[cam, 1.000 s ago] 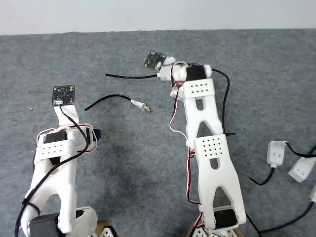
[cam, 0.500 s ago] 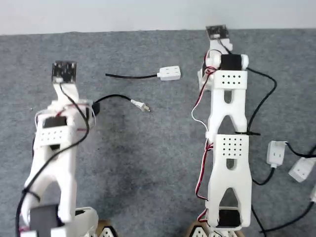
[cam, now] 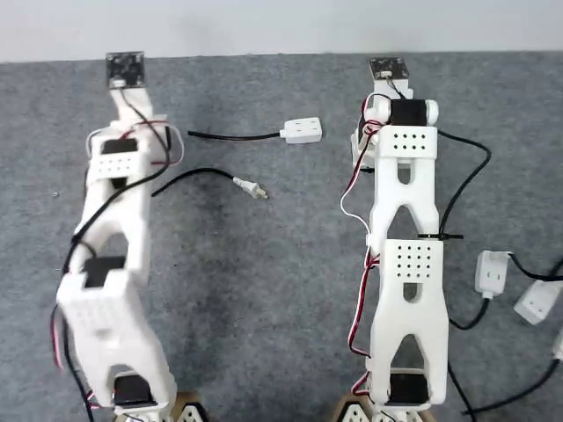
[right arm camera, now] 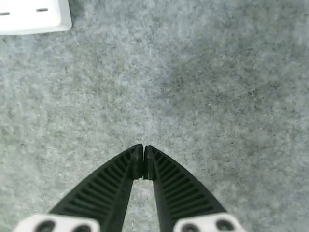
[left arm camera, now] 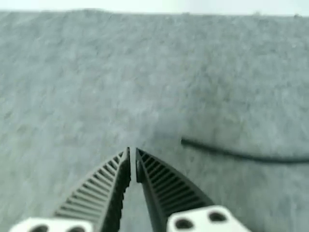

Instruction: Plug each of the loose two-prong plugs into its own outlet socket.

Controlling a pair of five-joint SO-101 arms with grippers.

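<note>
- A grey, fuzzy felt-like table surface (cam: 264, 290) runs to a pale wall at the far edge.
- Nearest, on the right, two small white plastic socket blocks (cam: 489, 271) lie on black cords, well apart from the plug.
- Two white plastic arms with perforated panels stretch away side by side: the left arm (cam: 114, 220) and the right arm (cam: 403, 220), both hung with red, white and black wires.
- Between them lies the loose two-prong plug (cam: 251, 187), a small pale body with metal prongs. Its thin black cable (cam: 189, 174) curves back to the left arm.
- The plug is flat on the felt, unplugged and touched by neither gripper. It lies nearer than both wrists and closer to the left arm.
- Farther out is the white rounded-rectangle outlet socket (cam: 302, 131), flat on the surface. A straight black cord (cam: 233, 136) runs from it toward the left arm.
- The right gripper (right arm camera: 144, 147) has black ribbed, tapering fingers with the tips pressed together, holding nothing. It hovers over bare felt, and a corner of the socket shows off to one side, apart from it.
- The left gripper (left arm camera: 133, 152), ribbed the same way, has only a sliver of gap between its tips and holds nothing. It points at the felt near the far edge, with a black cable lying on the surface beyond it, not touching.
</note>
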